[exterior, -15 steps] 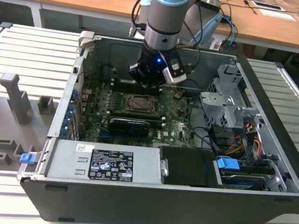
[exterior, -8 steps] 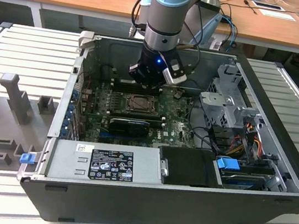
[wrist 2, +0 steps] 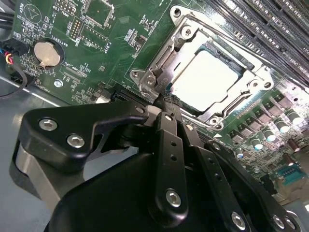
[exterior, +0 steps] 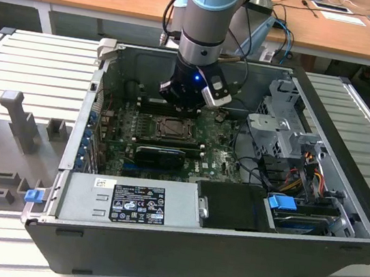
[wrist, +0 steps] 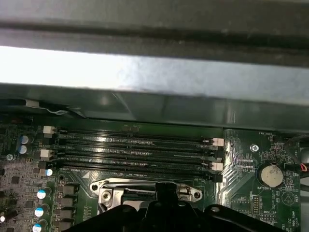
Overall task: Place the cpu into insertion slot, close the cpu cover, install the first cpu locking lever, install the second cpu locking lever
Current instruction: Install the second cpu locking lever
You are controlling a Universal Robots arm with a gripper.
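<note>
Inside the open computer case (exterior: 338,222), the cpu (wrist 2: 207,79) lies flat in the insertion slot (wrist 2: 240,62) under the closed cpu cover (wrist 2: 186,36) — just beyond the clenched end effector (wrist 2: 161,99) tips.

The exterior view looks down from outside at my arm (exterior: 205,17) inside the open computer case (exterior: 156,245). Both wrist views sit close above the green circuit board (wrist 2: 111,43), sharing the cpu cover (wrist 2: 166,67).
</note>
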